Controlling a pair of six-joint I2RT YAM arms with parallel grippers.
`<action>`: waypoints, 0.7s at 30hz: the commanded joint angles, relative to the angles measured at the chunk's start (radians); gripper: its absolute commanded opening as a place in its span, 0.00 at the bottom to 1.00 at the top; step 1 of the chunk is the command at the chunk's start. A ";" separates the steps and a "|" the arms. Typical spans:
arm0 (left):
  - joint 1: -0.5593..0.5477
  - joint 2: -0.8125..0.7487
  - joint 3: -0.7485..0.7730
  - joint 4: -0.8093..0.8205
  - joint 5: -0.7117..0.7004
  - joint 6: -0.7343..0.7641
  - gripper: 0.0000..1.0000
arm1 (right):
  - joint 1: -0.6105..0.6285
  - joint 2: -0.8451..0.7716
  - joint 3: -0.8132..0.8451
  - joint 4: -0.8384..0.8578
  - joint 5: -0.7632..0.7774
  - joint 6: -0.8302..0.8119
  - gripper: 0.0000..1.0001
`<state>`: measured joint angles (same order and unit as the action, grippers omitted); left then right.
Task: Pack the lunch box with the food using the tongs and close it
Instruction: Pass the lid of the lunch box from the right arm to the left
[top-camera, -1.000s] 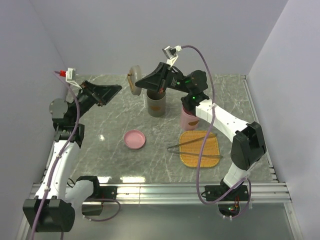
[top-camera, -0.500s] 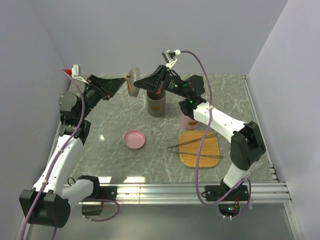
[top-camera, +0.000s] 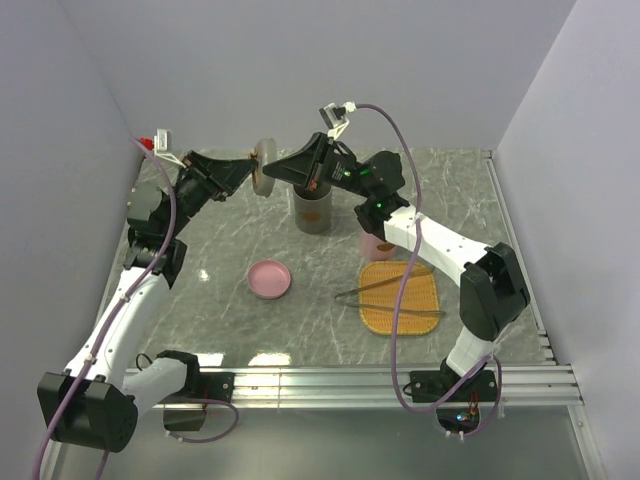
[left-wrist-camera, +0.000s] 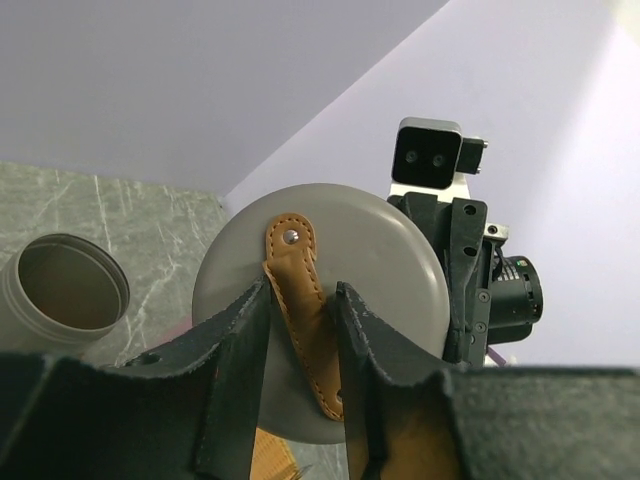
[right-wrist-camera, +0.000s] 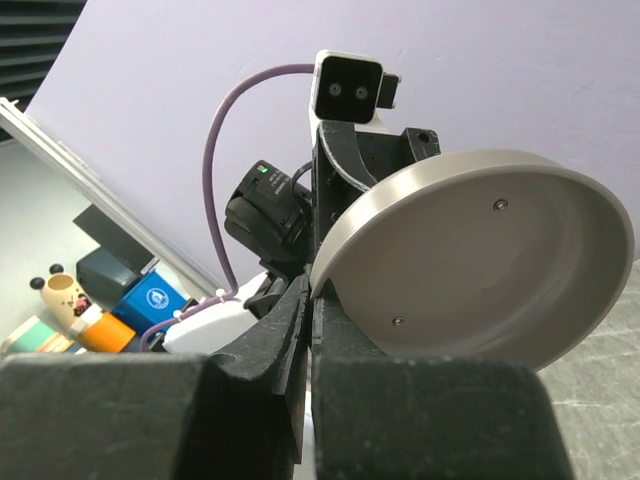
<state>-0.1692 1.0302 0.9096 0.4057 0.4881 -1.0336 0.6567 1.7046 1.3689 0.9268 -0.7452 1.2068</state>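
Now | lid strap (left-wrist-camera: 292, 262) | between fingers (left-wrist-camera: 232, 360) of left end effector (left-wrist-camera: 300, 295)

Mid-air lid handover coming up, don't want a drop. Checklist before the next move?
1. Right gripper shut on the rim of the lid: ok.
2. Left gripper straddles the lid's leather strap: ok.
3. Left gripper firmly pinching the strap: not yet, so hold off releasing the right.
4. Gray container mouth uncovered: ok.
5. Tongs lying free on the orange tray: ok.
6. Food located: cannot tell, none visible in any view.
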 joint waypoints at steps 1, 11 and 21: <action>-0.027 0.011 0.017 0.022 0.001 0.004 0.37 | 0.008 0.007 0.044 0.038 0.021 -0.009 0.00; -0.038 0.050 0.040 0.050 0.024 0.001 0.00 | 0.006 0.007 0.030 0.047 0.010 -0.007 0.00; -0.038 0.108 0.204 -0.192 0.052 0.290 0.00 | -0.123 -0.072 -0.008 -0.188 0.009 -0.121 0.66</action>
<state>-0.1978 1.1248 1.0172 0.3157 0.5022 -0.9070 0.5995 1.7088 1.3663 0.8299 -0.7467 1.1538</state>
